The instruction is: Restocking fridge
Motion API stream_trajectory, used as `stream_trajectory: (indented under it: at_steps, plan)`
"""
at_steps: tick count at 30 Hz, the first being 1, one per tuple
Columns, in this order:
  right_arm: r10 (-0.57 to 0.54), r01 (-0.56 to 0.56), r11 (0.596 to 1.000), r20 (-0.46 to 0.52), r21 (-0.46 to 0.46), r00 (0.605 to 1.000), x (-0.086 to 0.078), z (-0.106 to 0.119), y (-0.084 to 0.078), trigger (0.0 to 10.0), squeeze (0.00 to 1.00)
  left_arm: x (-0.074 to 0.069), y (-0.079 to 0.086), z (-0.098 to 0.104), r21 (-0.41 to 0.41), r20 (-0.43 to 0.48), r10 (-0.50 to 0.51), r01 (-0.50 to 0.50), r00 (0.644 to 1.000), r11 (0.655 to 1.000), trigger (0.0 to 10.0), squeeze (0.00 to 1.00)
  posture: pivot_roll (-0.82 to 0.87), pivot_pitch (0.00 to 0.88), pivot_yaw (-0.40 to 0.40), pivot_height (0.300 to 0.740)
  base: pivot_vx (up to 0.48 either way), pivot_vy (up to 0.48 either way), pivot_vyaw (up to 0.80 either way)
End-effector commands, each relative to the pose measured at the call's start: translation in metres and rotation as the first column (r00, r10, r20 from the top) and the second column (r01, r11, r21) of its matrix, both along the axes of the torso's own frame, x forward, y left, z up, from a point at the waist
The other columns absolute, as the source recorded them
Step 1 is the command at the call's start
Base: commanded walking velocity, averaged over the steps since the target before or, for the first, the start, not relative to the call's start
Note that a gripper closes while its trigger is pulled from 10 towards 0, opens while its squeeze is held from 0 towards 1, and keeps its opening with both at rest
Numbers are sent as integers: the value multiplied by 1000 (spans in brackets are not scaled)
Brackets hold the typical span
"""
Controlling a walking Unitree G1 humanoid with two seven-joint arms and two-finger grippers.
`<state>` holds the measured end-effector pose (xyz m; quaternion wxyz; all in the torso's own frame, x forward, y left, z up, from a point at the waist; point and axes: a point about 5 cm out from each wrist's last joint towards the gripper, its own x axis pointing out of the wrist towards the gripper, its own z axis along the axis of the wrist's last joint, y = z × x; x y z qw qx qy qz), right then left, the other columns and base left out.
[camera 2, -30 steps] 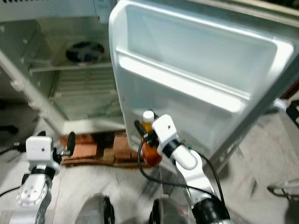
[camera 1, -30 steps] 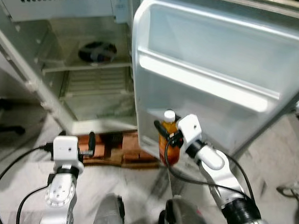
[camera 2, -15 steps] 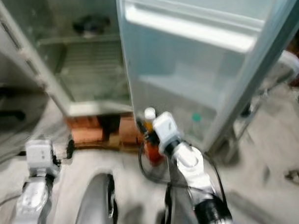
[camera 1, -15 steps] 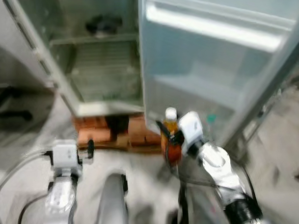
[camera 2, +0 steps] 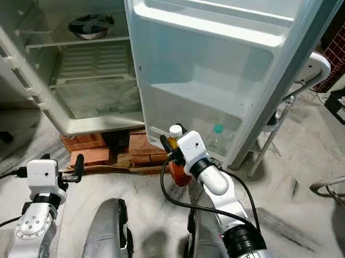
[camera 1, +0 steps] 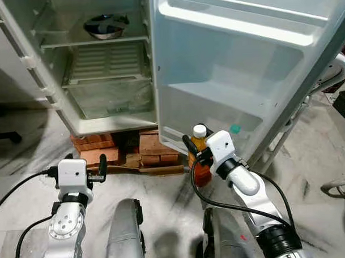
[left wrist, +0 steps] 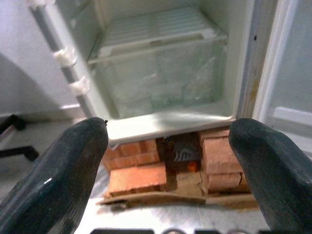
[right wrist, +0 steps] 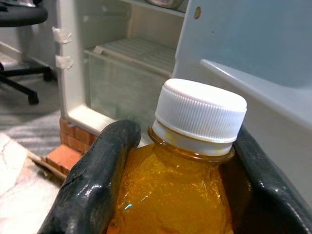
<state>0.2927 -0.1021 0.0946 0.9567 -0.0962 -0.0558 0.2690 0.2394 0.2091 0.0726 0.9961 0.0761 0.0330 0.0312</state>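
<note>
An orange drink bottle (camera 1: 200,162) with a white cap (right wrist: 203,114) is held upright in my right gripper (camera 1: 196,152), whose fingers are shut on it just under the cap. It hangs low, close to the bottom inner corner of the open fridge door (camera 1: 238,64). A green-capped bottle (camera 2: 218,129) stands in the door's lowest shelf. My left gripper (left wrist: 168,141) is open and holds nothing, low at the left, facing the fridge's crisper drawer (left wrist: 158,83). A metal bowl (camera 1: 103,25) sits on an upper fridge shelf.
The fridge (camera 1: 97,69) stands on red bricks (camera 1: 153,149) and a wooden board. A white chair (camera 1: 335,72) is behind the door at the right. A dark office chair base (camera 1: 3,136) lies at the far left. The floor is pale marble.
The camera has moved lower and steadied, so the door's lowest shelf and the bricks now show more clearly. My right gripper still holds the bottle in the same pose. The left arm has not visibly moved.
</note>
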Motion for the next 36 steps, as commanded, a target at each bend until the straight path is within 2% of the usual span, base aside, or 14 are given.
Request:
stream_trajectory:
  at_steps: [1,21,31,36]
  plan:
    - [-3,3,1000,35,7,999,3,7,-1,10000,0,0,0,0,4,-3,-9,9,1000,1000,10000,0,27,151,-16,627,330,0,0]
    - [-10,10,1000,55,-3,998,5,6,-1,10000,0,3,-3,0,8,7,-26,26,1000,1000,10000,0,27,146,-18,627,335,0,0]
    - [14,-14,1000,32,11,999,3,2,1,10000,0,-3,-3,-6,20,-17,-17,17,1000,1000,10000,0,29,140,-21,627,0,0,0]
    - [35,-35,999,31,9,999,2,1,4,10000,0,-4,1,-7,30,-23,-8,9,1000,1000,10000,0,37,140,-22,597,0,0,0]
